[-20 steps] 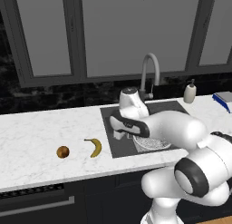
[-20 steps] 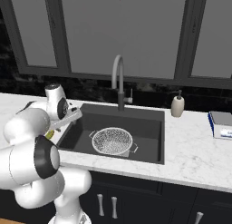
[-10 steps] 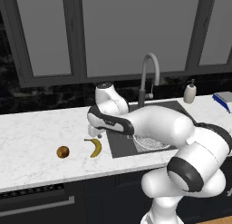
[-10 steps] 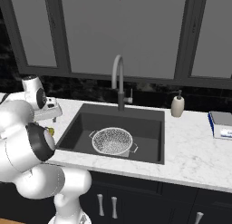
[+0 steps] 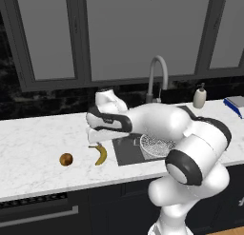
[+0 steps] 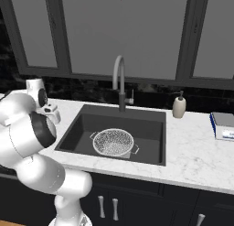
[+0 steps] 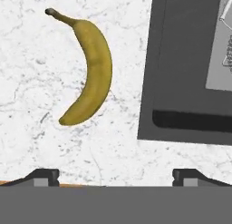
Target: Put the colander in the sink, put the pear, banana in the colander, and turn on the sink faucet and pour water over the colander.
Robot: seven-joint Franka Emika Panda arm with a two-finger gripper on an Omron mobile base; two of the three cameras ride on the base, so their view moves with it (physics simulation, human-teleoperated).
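The hand (image 5: 95,136) hangs over the worktop (image 5: 33,139) with its fingers spread wide and nothing in them. In the hand view the banana (image 7: 90,66) lies flat at about 11 o'clock. The pear (image 5: 66,159) sits just beyond it. The colander (image 6: 113,142) is already in the sink (image 6: 151,124). The banana looks light, a bit soft and smooth. I would pinch it across its fat middle, gently, so it does not squash or slip.

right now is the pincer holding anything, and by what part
Nothing is held. In the hand view the pincer is open, its fingertips wide apart over bare counter, and the banana lies untouched beyond them. The pear also sits free on the counter.
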